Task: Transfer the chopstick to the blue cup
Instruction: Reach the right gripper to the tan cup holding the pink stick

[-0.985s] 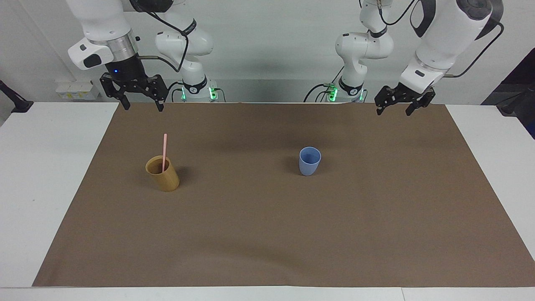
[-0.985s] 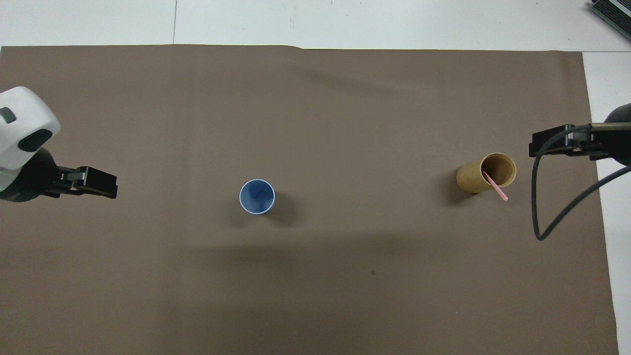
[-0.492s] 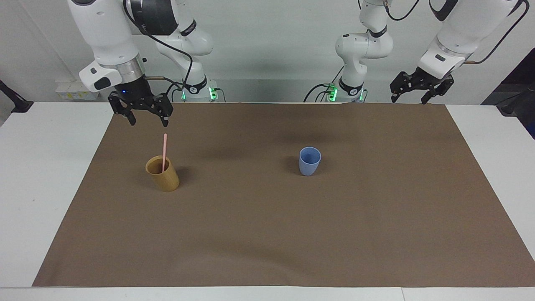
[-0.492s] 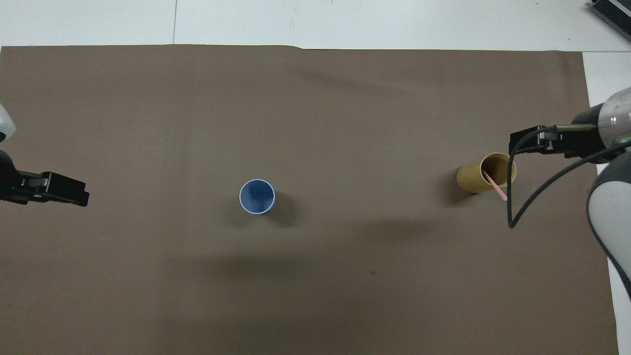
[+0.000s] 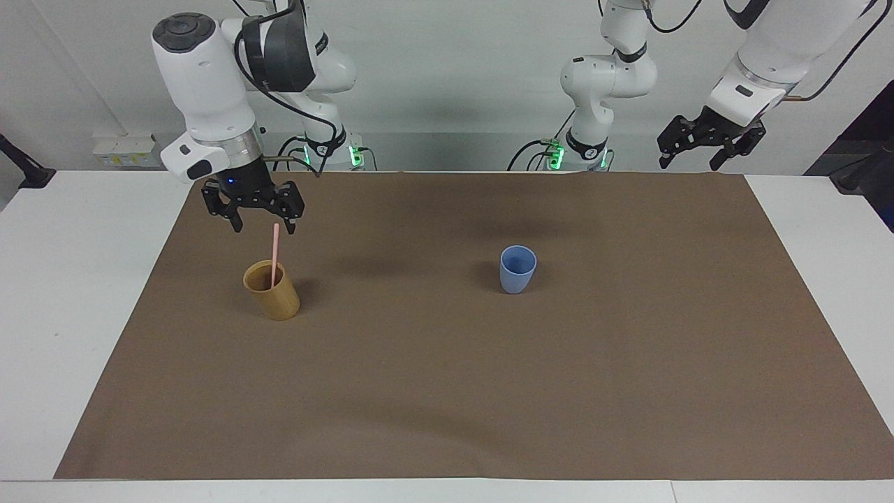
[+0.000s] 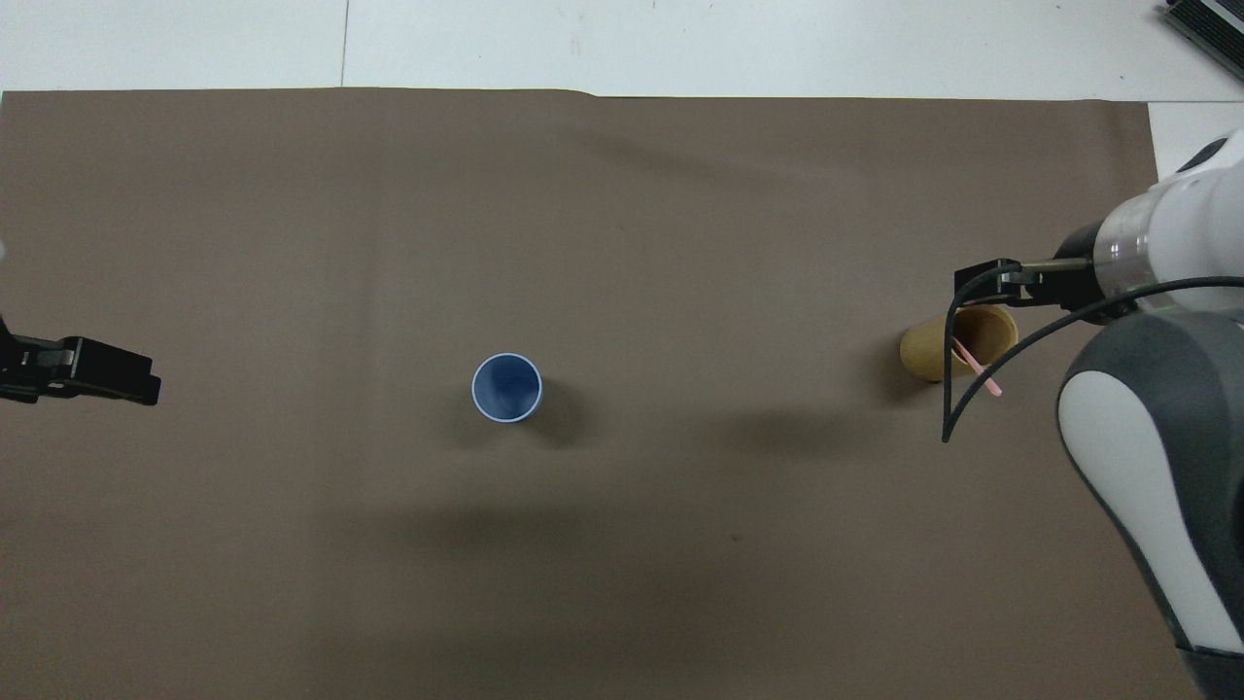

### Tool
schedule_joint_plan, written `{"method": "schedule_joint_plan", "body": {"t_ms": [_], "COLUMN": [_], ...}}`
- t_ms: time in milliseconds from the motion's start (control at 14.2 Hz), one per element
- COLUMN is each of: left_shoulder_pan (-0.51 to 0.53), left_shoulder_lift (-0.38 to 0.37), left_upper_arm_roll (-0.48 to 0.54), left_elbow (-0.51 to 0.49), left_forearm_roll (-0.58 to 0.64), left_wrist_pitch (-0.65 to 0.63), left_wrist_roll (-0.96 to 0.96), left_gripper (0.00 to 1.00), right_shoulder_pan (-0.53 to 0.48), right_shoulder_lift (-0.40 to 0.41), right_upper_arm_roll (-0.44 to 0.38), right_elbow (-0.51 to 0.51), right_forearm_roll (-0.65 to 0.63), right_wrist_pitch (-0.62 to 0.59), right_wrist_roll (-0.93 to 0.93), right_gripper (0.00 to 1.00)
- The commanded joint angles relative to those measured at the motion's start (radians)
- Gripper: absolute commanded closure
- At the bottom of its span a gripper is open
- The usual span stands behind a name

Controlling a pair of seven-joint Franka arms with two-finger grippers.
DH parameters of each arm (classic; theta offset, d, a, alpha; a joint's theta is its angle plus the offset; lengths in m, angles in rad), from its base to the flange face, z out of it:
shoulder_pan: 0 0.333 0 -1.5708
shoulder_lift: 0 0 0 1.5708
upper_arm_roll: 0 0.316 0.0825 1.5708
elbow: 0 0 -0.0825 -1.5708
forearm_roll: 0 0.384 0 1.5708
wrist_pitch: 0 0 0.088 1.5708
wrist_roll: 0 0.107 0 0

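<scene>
From the facing view, the right hand point(image 5: 263, 226) hangs spread apart directly over the tip of the chopstick point(image 5: 274, 251), which stands just below it in the tan cup point(image 5: 273, 291). The left hand point(image 5: 702, 162), also spread, waits empty above the counter's point(image 5: 42, 293) edge, well apart from the blue cup point(image 5: 517, 270).

From overhead, the chopstick point(image 6: 972, 364) leans out of the tan cup point(image 6: 933, 348) under the right arm, and the blue cup point(image 6: 506, 388) sits well apart from both hands.

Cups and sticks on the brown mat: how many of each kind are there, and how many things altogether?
Cups: 2, the blue cup and the tan cup
Sticks: 1, the pink chopstick, standing in the tan cup
Total: 3
</scene>
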Motion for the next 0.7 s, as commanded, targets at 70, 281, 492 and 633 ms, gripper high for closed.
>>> {"method": "schedule_joint_plan", "body": {"t_ms": [70, 281, 492, 633], "left_shoulder_pan": [0.013, 0.014, 0.046, 0.063], "left_shoulder_lift": [0.002, 0.009, 0.028, 0.039], "left_upper_arm_roll": [-0.004, -0.001, -0.013, -0.024], "left_elbow": [0.018, 0.018, 0.026, 0.042], "left_forearm_roll": [0.017, 0.016, 0.016, 0.013], "left_wrist_pitch": [-0.001, -0.001, -0.004, -0.013], "left_wrist_roll": [0.014, 0.014, 0.015, 0.015], "left_gripper": [0.0, 0.0, 0.0, 0.0], "right_shoulder_pan": [0.028, 0.059, 0.06, 0.06], "right_shoulder_lift": [-0.002, 0.008, 0.011, 0.005], "right_upper_arm_roll": [0.002, 0.002, 0.002, 0.002], "right_elbow": [-0.059, -0.078, -0.128, -0.153], "right_forearm_roll": [-0.057, -0.094, -0.129, -0.135], "right_wrist_pitch": [0.057, 0.079, 0.137, 0.154], "right_wrist_roll": [0.065, 0.094, 0.1, 0.1], "right_gripper": [0.0, 0.0, 0.0, 0.0]}}
